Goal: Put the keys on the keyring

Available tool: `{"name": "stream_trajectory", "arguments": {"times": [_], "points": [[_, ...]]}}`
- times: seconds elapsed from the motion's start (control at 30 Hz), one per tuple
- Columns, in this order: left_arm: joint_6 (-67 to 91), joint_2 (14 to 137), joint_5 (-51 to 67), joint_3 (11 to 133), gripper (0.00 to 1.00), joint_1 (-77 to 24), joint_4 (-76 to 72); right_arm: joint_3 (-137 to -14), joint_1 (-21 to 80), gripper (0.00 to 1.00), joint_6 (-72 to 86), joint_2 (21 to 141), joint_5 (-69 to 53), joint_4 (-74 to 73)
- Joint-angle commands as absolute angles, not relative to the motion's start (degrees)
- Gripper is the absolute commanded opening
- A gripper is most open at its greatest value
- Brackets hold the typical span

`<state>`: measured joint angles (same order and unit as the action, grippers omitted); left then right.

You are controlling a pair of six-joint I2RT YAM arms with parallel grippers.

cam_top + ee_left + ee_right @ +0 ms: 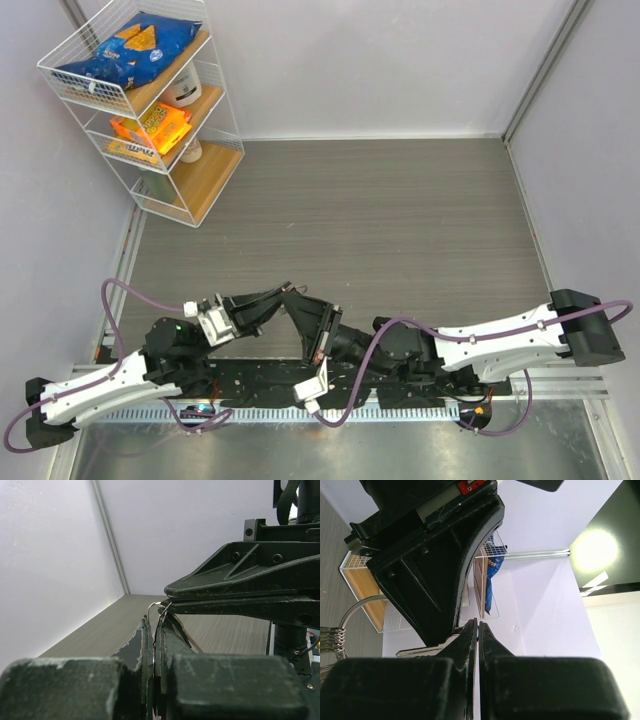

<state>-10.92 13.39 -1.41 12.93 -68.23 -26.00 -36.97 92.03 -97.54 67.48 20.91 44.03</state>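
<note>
- Jaws of my right gripper (477,626) pinch a flat silvery metal key (417,652).
- My left gripper (153,626) clamps the thin silver wire keyring (359,606).
- Other keys (327,635) look threaded; this one isn't yet.

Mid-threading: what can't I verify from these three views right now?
- Left wrist view: only a sliver of the keyring shows. The left gripper and the right gripper hide the rest.
- Right wrist view: the keys are cut off by the left edge. The left gripper hides whether the single key is threaded on.
- Top view: ring and keys too small, lost between the grippers.
</note>
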Motion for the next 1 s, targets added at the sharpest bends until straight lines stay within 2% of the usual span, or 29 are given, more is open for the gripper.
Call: {"name": "stream_trajectory", "arguments": {"times": [0.0, 0.4, 0.73, 0.83, 0.87, 0.93, 0.97], "points": [[-10.5, 14.0, 5.2, 14.1, 0.00, -69.0, -26.7, -40.3, 91.3, 0.06, -96.8, 62.8, 22.9, 44.9], [-9.7, 15.6, 17.2, 18.0, 0.00, -69.0, -21.4, -50.4, 89.3, 0.06, -66.8, 51.2, 18.9, 16.2], [-7.4, 19.7, 29.5, 22.1, 0.00, -68.8, -17.8, -59.0, 80.4, 0.06, -44.0, 52.5, 18.4, 2.5], [-6.1, 19.6, 30.8, 21.9, 0.00, -68.9, -19.2, -61.3, 78.9, 0.16, -39.8, 53.8, 21.3, -1.6], [-6.0, 19.3, 30.9, 21.8, 0.00, -68.9, -19.4, -61.5, 78.9, 0.28, -38.7, 53.7, 22.2, -1.9], [-5.8, 19.1, 30.7, 21.6, 0.00, -69.0, -19.6, -61.1, 78.8, 0.44, -37.4, 52.9, 24.1, -1.4], [-5.8, 18.9, 30.3, 21.6, 0.00, -68.9, -19.5, -60.7, 78.8, 0.47, -36.9, 52.3, 25.7, -0.8]]}}
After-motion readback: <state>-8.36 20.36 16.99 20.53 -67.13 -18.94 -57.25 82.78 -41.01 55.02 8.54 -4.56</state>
